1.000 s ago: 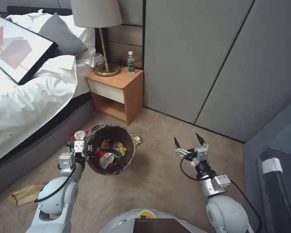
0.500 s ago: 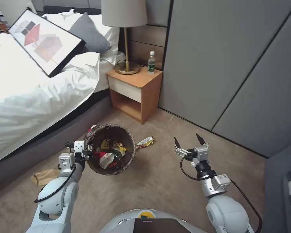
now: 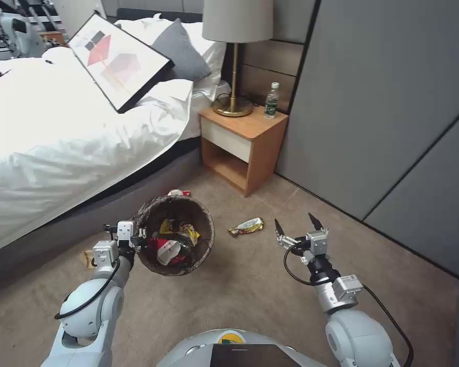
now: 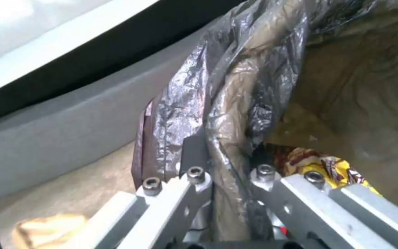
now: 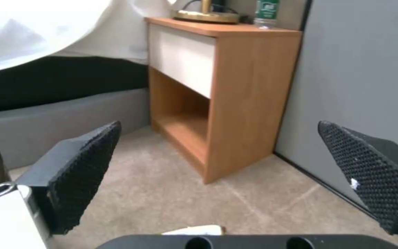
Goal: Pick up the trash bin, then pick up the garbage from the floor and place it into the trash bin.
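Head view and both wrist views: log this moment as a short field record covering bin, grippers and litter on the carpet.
trash bin: held off the carpet, holds wrappers and a cup
left gripper: shut on the bin's bag-lined rim
right gripper: open, empty, above the carpet
floor litter: yellow wrapper between bin and right gripper; brown paper bag beside the bed base
nightstand: lamp, bottle on top

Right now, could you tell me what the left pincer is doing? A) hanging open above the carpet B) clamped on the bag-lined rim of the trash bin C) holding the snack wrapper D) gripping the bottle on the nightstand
B: the left pincer has its fingers closed on either side of the crinkly bag folded over the rim of the trash bin, which it holds up off the carpet.
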### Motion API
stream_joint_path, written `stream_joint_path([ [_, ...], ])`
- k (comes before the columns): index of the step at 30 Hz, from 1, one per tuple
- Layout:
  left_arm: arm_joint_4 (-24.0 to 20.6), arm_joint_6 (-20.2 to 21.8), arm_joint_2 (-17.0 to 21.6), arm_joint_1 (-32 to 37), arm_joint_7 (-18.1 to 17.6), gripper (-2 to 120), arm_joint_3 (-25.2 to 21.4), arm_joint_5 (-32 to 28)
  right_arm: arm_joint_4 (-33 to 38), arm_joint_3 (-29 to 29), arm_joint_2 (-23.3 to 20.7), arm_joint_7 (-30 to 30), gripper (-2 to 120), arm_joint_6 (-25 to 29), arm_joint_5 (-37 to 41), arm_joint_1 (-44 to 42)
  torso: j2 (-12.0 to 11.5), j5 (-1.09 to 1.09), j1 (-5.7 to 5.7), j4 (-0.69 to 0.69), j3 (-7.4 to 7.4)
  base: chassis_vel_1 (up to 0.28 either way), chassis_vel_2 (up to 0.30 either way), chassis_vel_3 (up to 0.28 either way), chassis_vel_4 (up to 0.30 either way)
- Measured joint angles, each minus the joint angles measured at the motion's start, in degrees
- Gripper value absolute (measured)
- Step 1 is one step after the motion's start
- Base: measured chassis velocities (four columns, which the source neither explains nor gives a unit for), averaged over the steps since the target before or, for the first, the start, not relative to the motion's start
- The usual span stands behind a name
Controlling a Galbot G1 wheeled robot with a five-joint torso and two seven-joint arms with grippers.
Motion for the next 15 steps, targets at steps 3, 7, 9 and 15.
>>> stream_joint_path([
  [3, 0.0, -0.03, 0.05, 0.01, 0.0, 3, -0.02, -0.01, 0.0, -0.03, 0.03, 0.32, 100, -0.13, 0.0, 0.2, 0.0, 0.0, 0.0, 0.0, 0.0, 0.071, 0.076, 0.078, 0.08],
  [7, 0.01, -0.06, 0.02, -0.02, 0.01, 3, -0.03, -0.02, 0.0, -0.03, 0.03, 0.39, 100, -0.14, 0.01, 0.33, 0.0, 0.0, 0.0, 0.0, 0.0, 0.082, 0.081, 0.083, 0.073],
  [9, 0.03, -0.07, 0.01, -0.04, 0.02, 3, -0.04, -0.02, 0.0, -0.03, 0.03, 0.43, 100, -0.14, 0.02, 0.35, 0.0, 0.0, 0.0, 0.0, 0.0, 0.082, 0.089, 0.082, 0.062],
  [15, 0.13, -0.11, -0.02, -0.07, 0.02, 3, -0.08, -0.02, -0.07, 0.0, 0.06, 0.73, 100, -0.13, 0.05, 0.47, 0.0, 0.0, 0.0, 0.0, 0.0, 0.082, 0.094, 0.093, 0.087],
])
